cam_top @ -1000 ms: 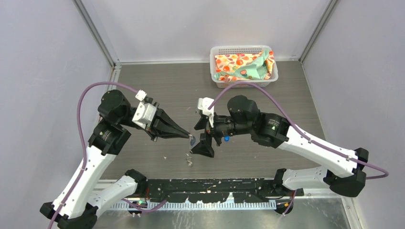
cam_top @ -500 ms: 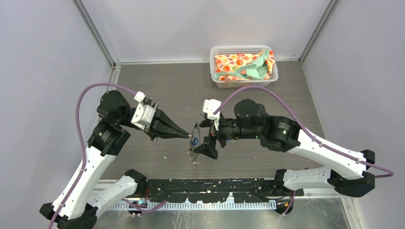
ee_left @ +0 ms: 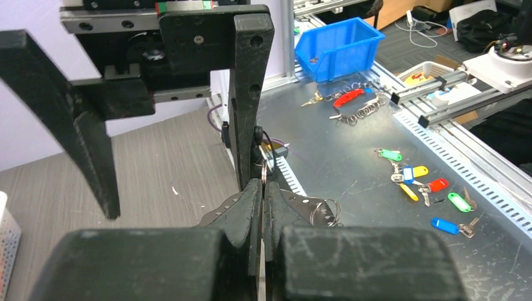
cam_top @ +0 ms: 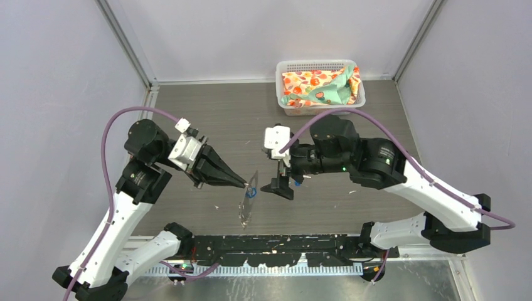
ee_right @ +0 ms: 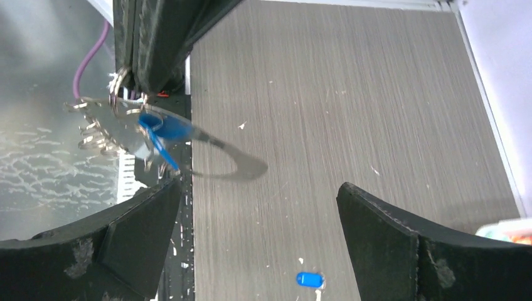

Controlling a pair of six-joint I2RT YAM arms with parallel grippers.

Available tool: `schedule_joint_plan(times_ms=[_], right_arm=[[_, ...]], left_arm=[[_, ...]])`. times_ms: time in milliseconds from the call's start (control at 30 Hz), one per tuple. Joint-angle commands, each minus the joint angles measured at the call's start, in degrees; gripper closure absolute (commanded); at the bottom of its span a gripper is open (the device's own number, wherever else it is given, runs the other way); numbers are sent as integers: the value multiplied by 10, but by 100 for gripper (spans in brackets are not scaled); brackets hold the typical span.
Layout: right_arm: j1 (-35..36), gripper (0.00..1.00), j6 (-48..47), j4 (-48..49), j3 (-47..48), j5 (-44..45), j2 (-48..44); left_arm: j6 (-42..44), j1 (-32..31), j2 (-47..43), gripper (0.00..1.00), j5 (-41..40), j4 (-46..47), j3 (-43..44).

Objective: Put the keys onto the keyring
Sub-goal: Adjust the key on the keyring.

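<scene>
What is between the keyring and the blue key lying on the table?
Nothing but bare table with tiny white specks between the keyring and the loose blue key; the right wrist view shows it.

- The keyring [cam_top: 249,199], a thin flat plate with small wire rings along its edge, hangs tilted above the table [cam_top: 207,113], pinched at its top by the left gripper [cam_top: 244,184].
- One blue-headed key [ee_right: 164,128] dangles near its top.
- The second key [ee_right: 308,279] lies flat on the table.

table [cam_top: 207,119]: grey wood-grain | basket [cam_top: 320,64]: far right corner | blue key [ee_right: 308,279]: mid-table, seemingly lying flat
</scene>
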Motion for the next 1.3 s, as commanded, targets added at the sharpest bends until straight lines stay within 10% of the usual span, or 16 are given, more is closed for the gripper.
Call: schedule_joint_plan(times_ms=[0, 467, 1033, 1267], right_arm=[[1, 0, -71, -33, 61, -74, 52], [-16, 13, -56, -21, 56, -225, 59], [-15, 99, 109, 62, -6, -115, 8], [-19, 99, 199, 248, -125, 53, -69]], left_arm=[[-45, -3, 0, 100, 29, 57, 15], [-48, -3, -6, 100, 34, 64, 14], [51, -1, -7, 100, -68, 3, 21], [108, 0, -21, 13, -214, -86, 30]])
